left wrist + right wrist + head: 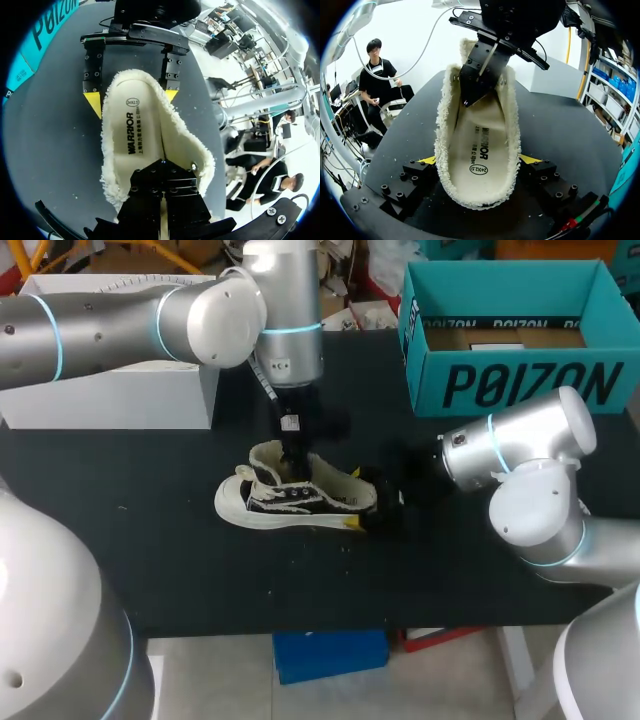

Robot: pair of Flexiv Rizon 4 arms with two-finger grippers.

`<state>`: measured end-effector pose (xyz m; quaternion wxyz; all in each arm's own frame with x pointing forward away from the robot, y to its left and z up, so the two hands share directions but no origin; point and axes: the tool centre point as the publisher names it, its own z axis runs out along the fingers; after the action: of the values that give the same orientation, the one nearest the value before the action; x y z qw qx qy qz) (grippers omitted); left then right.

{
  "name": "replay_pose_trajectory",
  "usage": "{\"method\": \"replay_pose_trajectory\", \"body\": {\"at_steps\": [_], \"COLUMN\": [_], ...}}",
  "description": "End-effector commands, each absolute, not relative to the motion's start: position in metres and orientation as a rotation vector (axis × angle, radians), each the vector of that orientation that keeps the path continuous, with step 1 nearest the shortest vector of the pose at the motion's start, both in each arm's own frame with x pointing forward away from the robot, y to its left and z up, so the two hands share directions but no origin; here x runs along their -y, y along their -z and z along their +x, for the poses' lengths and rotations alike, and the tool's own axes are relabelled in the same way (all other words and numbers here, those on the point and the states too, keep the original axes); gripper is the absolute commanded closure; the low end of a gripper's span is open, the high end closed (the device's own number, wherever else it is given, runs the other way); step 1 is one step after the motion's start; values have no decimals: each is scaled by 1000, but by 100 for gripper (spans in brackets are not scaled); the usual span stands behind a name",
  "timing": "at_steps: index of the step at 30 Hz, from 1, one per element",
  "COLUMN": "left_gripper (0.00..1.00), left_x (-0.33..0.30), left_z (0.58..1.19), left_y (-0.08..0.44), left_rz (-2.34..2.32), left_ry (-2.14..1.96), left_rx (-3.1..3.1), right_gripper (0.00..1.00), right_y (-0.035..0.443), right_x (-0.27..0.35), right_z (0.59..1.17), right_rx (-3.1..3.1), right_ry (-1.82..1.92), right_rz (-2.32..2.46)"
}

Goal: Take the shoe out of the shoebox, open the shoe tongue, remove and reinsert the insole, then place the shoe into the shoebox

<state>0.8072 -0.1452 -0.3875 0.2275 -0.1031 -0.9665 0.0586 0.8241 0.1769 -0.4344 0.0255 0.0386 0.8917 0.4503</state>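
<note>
1. The shoe point(300, 502) stands on its sole in the middle of the table point(150, 540), well apart from the shoebox point(520, 385) at the far right. The right gripper point(385, 512) grasps the heel end, with one yellow fingertip point(427, 161) against each side of the heel.
2. The left gripper point(292, 455) comes down at a slant into the shoe's opening. Its fingers are closed together and their tips rest on the insole point(132, 145). I cannot tell whether they pinch any of it.
3. The right gripper holds only the heel. If the left gripper presses or drags harder than that hold can resist, the shoe may slide out or tip over.
4. The insole is being worked from a single spot. It could buckle or ride up the lining and end up badly seated.
5. The two grippers work close together. If the left one lifts carelessly, it could snag the fleece and pull the shoe from the right one's hold.
6. The head view shows the shoebox, the laces and the gap between shoe and box, but there the left arm hides the insole.
7. The left wrist view shows the insole lying flat back to the heel, between the right gripper's yellow tips.
8. The right wrist view shows the left tips meeting the insole nearer the toe, a contact that the left wrist view hides behind its own fingers.
</note>
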Motion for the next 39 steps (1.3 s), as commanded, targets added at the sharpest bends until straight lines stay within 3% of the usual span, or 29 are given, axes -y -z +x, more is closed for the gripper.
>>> {"method": "replay_pose_trajectory", "body": {"at_steps": [1,32,34,39], "left_gripper": [100,100,69,63], "left_x": [149,150,149,148], "left_z": [804,792,792,793], "left_y": [394,417,415,411], "left_rz": [-282,-225,-222,-213], "left_ry": [-155,-141,-154,-192], "left_rx": [2666,2711,2715,2735], "right_gripper": [100,100,100,100], "right_y": [438,438,438,438], "right_x": [-177,-177,-177,-177], "right_z": [825,825,825,825], "right_rx": [-2756,-2756,-2756,-2756], "right_ry": [-1391,-1391,-1391,-1391], "right_rz": [122,122,122,122]}}
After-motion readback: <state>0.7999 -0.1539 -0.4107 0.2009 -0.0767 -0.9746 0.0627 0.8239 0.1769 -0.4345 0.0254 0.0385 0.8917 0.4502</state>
